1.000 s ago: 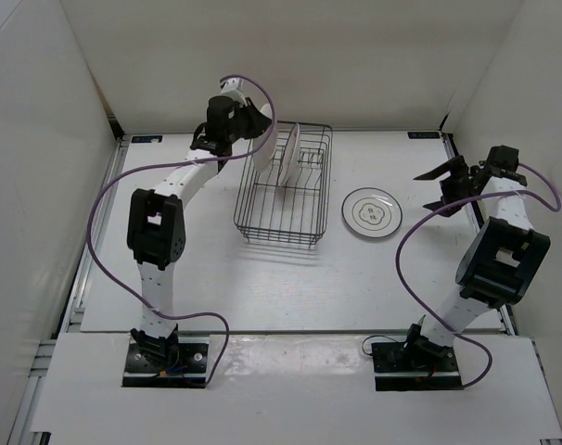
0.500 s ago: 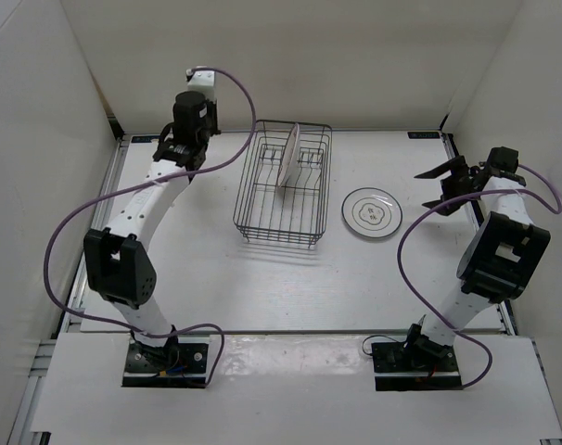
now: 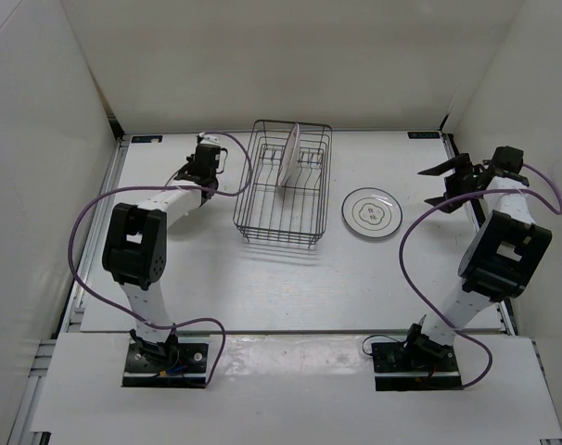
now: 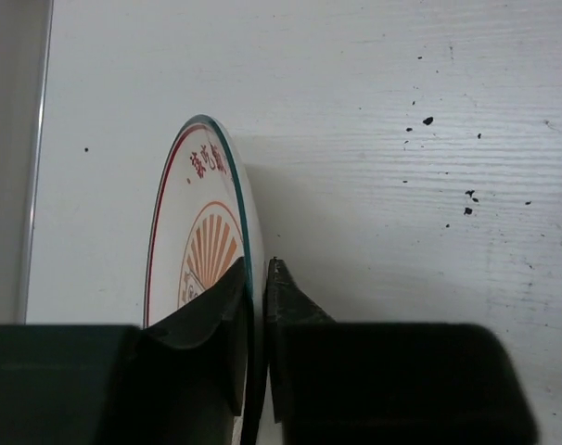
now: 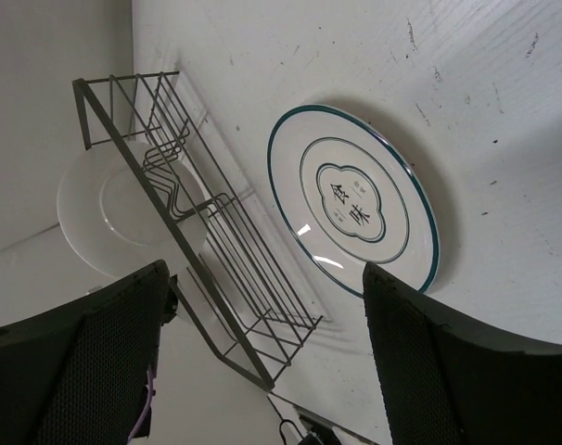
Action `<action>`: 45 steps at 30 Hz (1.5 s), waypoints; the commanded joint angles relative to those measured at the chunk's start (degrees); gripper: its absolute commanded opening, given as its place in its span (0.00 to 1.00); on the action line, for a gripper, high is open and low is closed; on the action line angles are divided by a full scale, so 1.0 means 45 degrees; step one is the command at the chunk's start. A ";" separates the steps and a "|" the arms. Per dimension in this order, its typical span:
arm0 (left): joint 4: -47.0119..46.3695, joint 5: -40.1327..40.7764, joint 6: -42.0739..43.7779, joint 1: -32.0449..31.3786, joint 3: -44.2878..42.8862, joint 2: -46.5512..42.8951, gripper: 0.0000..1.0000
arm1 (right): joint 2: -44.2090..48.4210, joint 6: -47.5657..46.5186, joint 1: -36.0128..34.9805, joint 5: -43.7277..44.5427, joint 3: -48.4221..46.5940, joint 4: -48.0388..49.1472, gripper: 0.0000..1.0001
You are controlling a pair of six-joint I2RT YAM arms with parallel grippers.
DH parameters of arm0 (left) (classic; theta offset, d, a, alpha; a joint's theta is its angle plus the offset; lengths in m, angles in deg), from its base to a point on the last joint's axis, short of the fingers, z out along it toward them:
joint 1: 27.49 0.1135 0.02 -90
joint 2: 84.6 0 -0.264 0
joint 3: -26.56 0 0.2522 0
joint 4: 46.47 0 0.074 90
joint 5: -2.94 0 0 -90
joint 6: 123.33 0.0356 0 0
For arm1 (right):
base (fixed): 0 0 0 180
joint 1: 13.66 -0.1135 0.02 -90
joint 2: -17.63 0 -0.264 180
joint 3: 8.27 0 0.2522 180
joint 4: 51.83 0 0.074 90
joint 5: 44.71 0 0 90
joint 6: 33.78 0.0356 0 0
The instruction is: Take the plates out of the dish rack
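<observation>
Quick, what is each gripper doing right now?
Left gripper: closed on the rim of the orange plate.
Right gripper: open, empty.

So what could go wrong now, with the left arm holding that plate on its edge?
1. The left jaws pinch only the rim of the orange-patterned plate, held on edge close to the table; it may slip or twist out.
2. If released upright like this, it would likely tip over or roll.
3. The other plate stands in the dish rack; reaching for it could snag or shift the rack.
</observation>
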 commanded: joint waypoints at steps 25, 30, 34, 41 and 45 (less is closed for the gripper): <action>-0.2244 -0.6869 -0.4553 0.0288 -0.5432 0.0732 0.73 | -0.0762 0.0835 0.0739 -0.0801 -0.0534 0.1203 0.88; -0.1380 -1.0858 -0.4638 -0.0531 -0.9801 0.3459 0.73 | -0.0508 0.0990 0.0700 -0.0879 -0.0125 0.1242 0.88; -0.1823 -1.1406 -0.4733 -0.1294 -0.9947 0.4053 0.73 | -0.0177 0.0951 0.0720 -0.0860 0.0130 0.1203 0.88; -0.1648 -1.2185 -0.4325 -0.2036 -0.9674 0.4386 0.72 | 0.0331 0.0776 0.0759 -0.0782 0.0442 0.1106 0.88; -0.0598 -1.2403 -0.3526 -0.2212 -0.9770 0.4640 0.70 | 0.0566 0.0737 0.0759 -0.0801 0.0754 0.1105 0.88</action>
